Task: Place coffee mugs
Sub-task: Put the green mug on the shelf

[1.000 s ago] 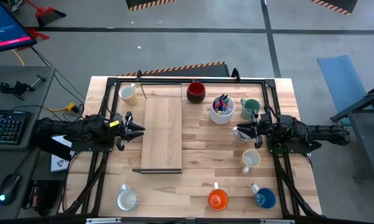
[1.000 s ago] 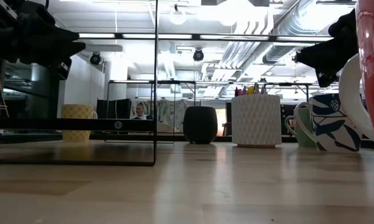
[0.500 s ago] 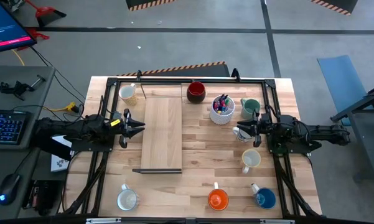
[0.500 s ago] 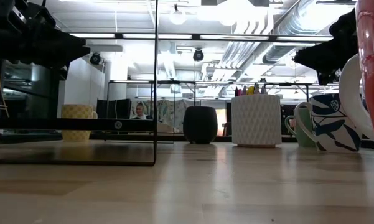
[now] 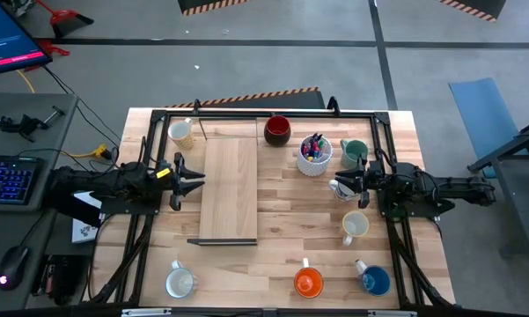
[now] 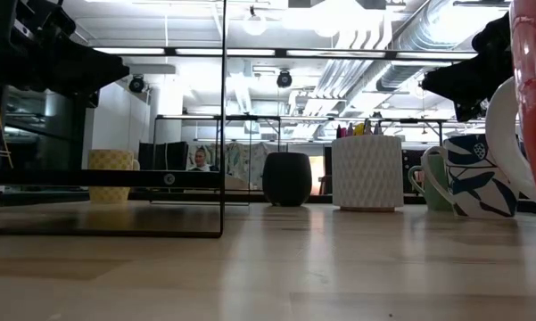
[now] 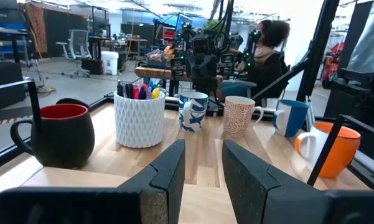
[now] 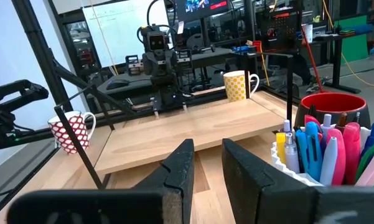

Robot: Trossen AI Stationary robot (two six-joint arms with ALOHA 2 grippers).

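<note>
Several coffee mugs stand on their bases on the wooden table: a yellow one [image 5: 183, 132], a dark red one [image 5: 277, 130], a teal one [image 5: 354, 153], a cream one [image 5: 356, 226], a red-patterned white one [image 5: 180, 283], an orange one [image 5: 308, 282] and a blue one [image 5: 375, 280]. A blue-leaf patterned mug [image 7: 191, 111] stands under the right arm. My left gripper [image 5: 198, 181] hovers level at the left edge of a raised wooden board [image 5: 231, 189], open and empty [image 7: 203, 149]. My right gripper [image 5: 334, 186] hovers level opposite it, also open and empty [image 8: 207, 149].
A white textured cup of coloured pens [image 5: 314, 154] stands between the dark red and teal mugs. A black frame [image 5: 246, 112] borders the table. Bare tabletop lies between the board and the right-hand mugs. A person sits in the room beyond the table [image 7: 267, 50].
My left gripper has rolled a little about the line it points along, staying in place. No mug has moved.
</note>
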